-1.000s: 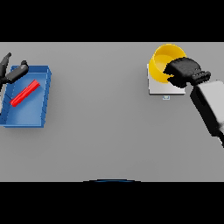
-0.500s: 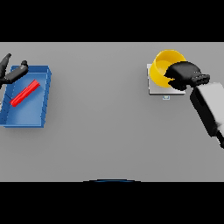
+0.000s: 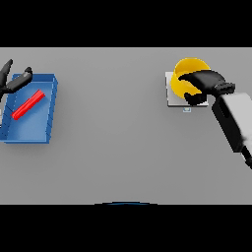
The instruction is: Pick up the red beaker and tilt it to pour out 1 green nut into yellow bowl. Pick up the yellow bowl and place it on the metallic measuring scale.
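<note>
The yellow bowl sits on the scale, a pale flat square at the far right of the grey worktop, and it covers most of the plate so that only the scale's left and near edges show. The right hand comes in from the right and lies over the bowl's right side, its fingers opened and spread apart, letting go of it (whether the bowl rests flat or is tipped a little cannot be told). At the far left stands a blue tray, and in it lies a red beaker, on its side and slanting from near left to far right, apart from the tray's walls. The left hand shows at the left edge, just over the tray's far left corner, with its fingers spread apart and straight, holding nothing and well clear of the beaker. No green nut can be made out in the bowl or the tray
</note>
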`<state>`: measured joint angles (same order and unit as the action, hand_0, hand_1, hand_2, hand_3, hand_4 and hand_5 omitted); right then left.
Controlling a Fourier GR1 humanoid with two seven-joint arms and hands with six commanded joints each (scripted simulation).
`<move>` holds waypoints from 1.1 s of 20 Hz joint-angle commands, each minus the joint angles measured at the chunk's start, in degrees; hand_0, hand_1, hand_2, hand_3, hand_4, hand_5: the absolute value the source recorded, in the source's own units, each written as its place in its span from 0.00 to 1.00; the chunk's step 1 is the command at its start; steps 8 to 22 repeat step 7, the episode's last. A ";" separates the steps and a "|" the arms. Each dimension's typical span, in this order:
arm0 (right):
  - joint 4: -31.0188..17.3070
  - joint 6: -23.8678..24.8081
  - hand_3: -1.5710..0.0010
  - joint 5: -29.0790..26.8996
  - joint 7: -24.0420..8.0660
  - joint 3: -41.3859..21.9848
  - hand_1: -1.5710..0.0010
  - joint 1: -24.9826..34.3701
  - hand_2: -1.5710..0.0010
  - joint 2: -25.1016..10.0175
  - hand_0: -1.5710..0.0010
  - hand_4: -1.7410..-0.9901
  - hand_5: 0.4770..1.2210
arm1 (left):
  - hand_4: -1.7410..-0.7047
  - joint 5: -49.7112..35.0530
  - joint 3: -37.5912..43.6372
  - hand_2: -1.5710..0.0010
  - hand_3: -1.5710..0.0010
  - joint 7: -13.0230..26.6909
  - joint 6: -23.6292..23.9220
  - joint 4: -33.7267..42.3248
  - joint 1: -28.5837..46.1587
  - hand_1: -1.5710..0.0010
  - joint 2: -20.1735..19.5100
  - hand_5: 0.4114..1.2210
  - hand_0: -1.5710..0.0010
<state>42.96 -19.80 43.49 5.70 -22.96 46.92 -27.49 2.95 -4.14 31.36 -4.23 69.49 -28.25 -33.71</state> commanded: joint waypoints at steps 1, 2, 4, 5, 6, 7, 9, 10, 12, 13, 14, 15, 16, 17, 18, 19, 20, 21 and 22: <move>-0.14 -0.13 0.89 0.62 0.90 -0.54 0.84 0.24 0.88 -0.75 0.84 0.39 0.47 | 0.88 0.02 0.28 1.00 1.00 -0.75 0.09 -0.55 -0.15 1.00 -0.14 0.42 1.00; -0.48 -0.03 0.92 1.06 1.01 -0.97 0.88 0.10 0.90 -0.74 0.87 0.41 0.46 | 0.87 -0.08 0.03 1.00 1.00 -0.10 -0.30 -0.77 -0.69 1.00 0.13 0.42 1.00; -0.55 -1.25 0.95 1.17 0.29 -1.29 0.92 0.52 0.94 -0.51 0.92 0.44 0.44 | 0.87 -0.35 0.44 1.00 1.00 -0.49 -0.56 -0.47 -0.40 1.00 -0.48 0.42 1.00; -0.08 -1.98 0.96 1.04 0.14 -1.36 0.94 0.09 0.95 -0.93 0.94 0.45 0.43 | 0.88 -0.37 0.39 1.00 1.00 -0.61 -0.62 0.14 0.33 1.00 -0.70 0.43 1.00; 0.75 -2.20 0.97 0.71 0.30 -1.21 0.95 -0.39 0.96 -1.28 0.95 0.46 0.42 | 0.88 -0.02 -0.01 1.00 1.00 -0.56 -0.19 0.71 0.42 1.00 -0.38 0.43 1.00; 1.05 -2.47 0.97 0.51 -0.58 -1.06 0.96 -0.31 0.97 -0.90 0.96 0.47 0.41 | 0.88 -0.23 0.23 1.00 1.00 -0.59 -0.36 0.89 0.42 1.00 -0.69 0.43 1.00; 1.05 -2.47 0.97 0.51 -0.58 -1.06 0.96 -0.31 0.97 -0.90 0.96 0.47 0.41 | 0.88 -0.23 0.23 1.00 1.00 -0.59 -0.36 0.89 0.42 1.00 -0.69 0.43 1.00; 1.05 -2.47 0.97 0.51 -0.58 -1.06 0.96 -0.31 0.97 -0.90 0.96 0.47 0.41 | 0.88 -0.23 0.23 1.00 1.00 -0.59 -0.36 0.89 0.42 1.00 -0.69 0.43 1.00; 1.05 -2.47 0.97 0.51 -0.58 -1.06 0.96 -0.31 0.97 -0.90 0.96 0.47 0.41 | 0.88 -0.23 0.23 1.00 1.00 -0.59 -0.36 0.89 0.42 1.00 -0.69 0.43 1.00; 1.05 -2.47 0.97 0.51 -0.58 -1.06 0.96 -0.31 0.97 -0.90 0.96 0.47 0.41 | 0.88 -0.23 0.23 1.00 1.00 -0.59 -0.36 0.89 0.42 1.00 -0.69 0.43 1.00; 1.05 -2.47 0.97 0.51 -0.58 -1.06 0.96 -0.31 0.97 -0.90 0.96 0.47 0.41 | 0.88 -0.23 0.23 1.00 1.00 -0.59 -0.36 0.89 0.42 1.00 -0.69 0.43 1.00; 1.05 -2.47 0.97 0.51 -0.58 -1.06 0.96 -0.31 0.97 -0.90 0.96 0.47 0.41 | 0.88 -0.23 0.23 1.00 1.00 -0.59 -0.36 0.89 0.42 1.00 -0.69 0.43 1.00; 1.05 -2.47 0.97 0.51 -0.58 -1.06 0.96 -0.31 0.97 -0.90 0.96 0.47 0.41 | 0.88 -0.23 0.23 1.00 1.00 -0.59 -0.36 0.89 0.42 1.00 -0.69 0.43 1.00; 1.05 -2.47 0.97 0.51 -0.58 -1.06 0.96 -0.31 0.97 -0.90 0.96 0.47 0.41 | 0.88 -0.23 0.23 1.00 1.00 -0.59 -0.36 0.89 0.42 1.00 -0.69 0.43 1.00; 1.05 -2.47 0.97 0.51 -0.58 -1.06 0.96 -0.31 0.97 -0.90 0.96 0.47 0.41 | 0.88 -0.23 0.23 1.00 1.00 -0.59 -0.36 0.89 0.42 1.00 -0.69 0.43 1.00; 1.05 -2.47 0.97 0.51 -0.58 -1.06 0.96 -0.31 0.97 -0.90 0.96 0.47 0.41 | 0.88 -0.23 0.23 1.00 1.00 -0.59 -0.36 0.89 0.42 1.00 -0.69 0.43 1.00; 1.05 -2.47 0.97 0.51 -0.58 -1.06 0.96 -0.31 0.97 -0.90 0.96 0.47 0.41 | 0.88 -0.23 0.23 1.00 1.00 -0.59 -0.36 0.89 0.42 1.00 -0.69 0.43 1.00; 1.05 -2.47 0.97 0.51 -0.58 -1.06 0.96 -0.31 0.97 -0.90 0.96 0.47 0.41 | 0.88 -0.23 0.23 1.00 1.00 -0.59 -0.36 0.89 0.42 1.00 -0.69 0.43 1.00; 1.05 -2.47 0.97 0.51 -0.58 -1.06 0.96 -0.31 0.97 -0.90 0.96 0.47 0.41 | 0.88 -0.23 0.23 1.00 1.00 -0.59 -0.36 0.89 0.42 1.00 -0.69 0.43 1.00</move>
